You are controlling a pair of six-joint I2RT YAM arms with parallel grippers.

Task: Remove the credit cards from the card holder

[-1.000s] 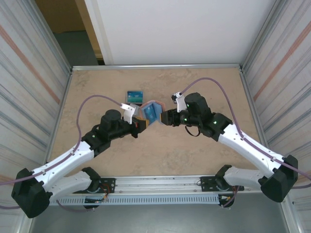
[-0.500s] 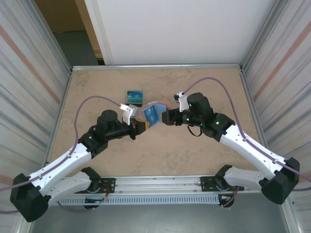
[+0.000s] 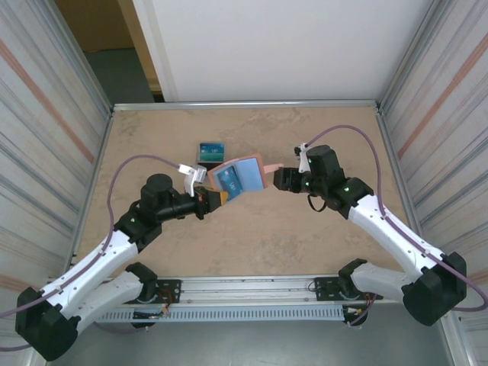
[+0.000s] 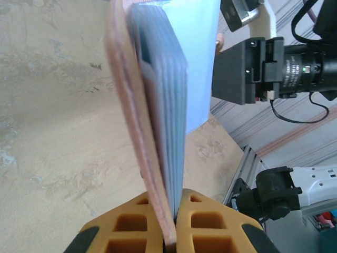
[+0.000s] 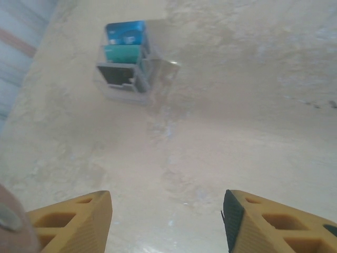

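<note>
You'll find the card holder (image 3: 238, 178) over the middle of the table (image 3: 320, 252), between the two grippers. Its near-left edge is pinched in the left gripper (image 3: 216, 197). The right gripper (image 3: 278, 179) stands just beside its right edge, apart from it. A credit card (image 3: 229, 181) lies in the holder's left half. Behind the holder, toward the far edge and a little left of centre, the card stand (image 3: 212, 152) rests on the table with other cards (image 5: 125, 42) upright in it.

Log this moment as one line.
left gripper: shut on card holder edge | holder: spread open | right gripper: open, apart from holder | credit card: in pocket
</note>
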